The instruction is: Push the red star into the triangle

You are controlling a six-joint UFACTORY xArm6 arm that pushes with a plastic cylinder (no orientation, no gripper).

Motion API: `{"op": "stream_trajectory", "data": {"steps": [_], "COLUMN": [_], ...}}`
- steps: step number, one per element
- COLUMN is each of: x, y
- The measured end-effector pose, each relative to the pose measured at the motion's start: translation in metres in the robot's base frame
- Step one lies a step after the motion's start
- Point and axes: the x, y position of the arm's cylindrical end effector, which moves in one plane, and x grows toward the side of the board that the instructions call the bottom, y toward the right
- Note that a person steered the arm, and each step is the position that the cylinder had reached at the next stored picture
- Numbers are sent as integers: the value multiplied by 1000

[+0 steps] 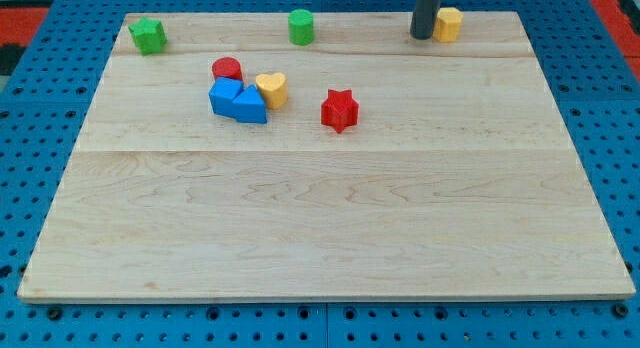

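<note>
The red star (pixel 339 109) lies on the wooden board (pixel 330 218), above the middle. To its left sits a tight cluster: a blue triangle (pixel 249 105) beside a blue block (pixel 225 96), with a red cylinder (pixel 227 70) above them and a yellow heart (pixel 271 89) at their right. The star is apart from the cluster, about a block's width right of the heart. My tip (pixel 422 35) stands at the view's top right, just left of a yellow block (pixel 448 24), far above and right of the star.
A green star-like block (pixel 148 35) lies at the top left corner of the board. A green cylinder (pixel 301 27) stands at the top centre. The board rests on a blue perforated base (pixel 30 188).
</note>
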Motion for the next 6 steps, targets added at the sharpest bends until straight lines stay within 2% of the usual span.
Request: {"op": "stream_trajectory", "data": {"steps": [3, 4, 5, 6], "x": [23, 46, 60, 79], "y": [-152, -174, -143, -62]}}
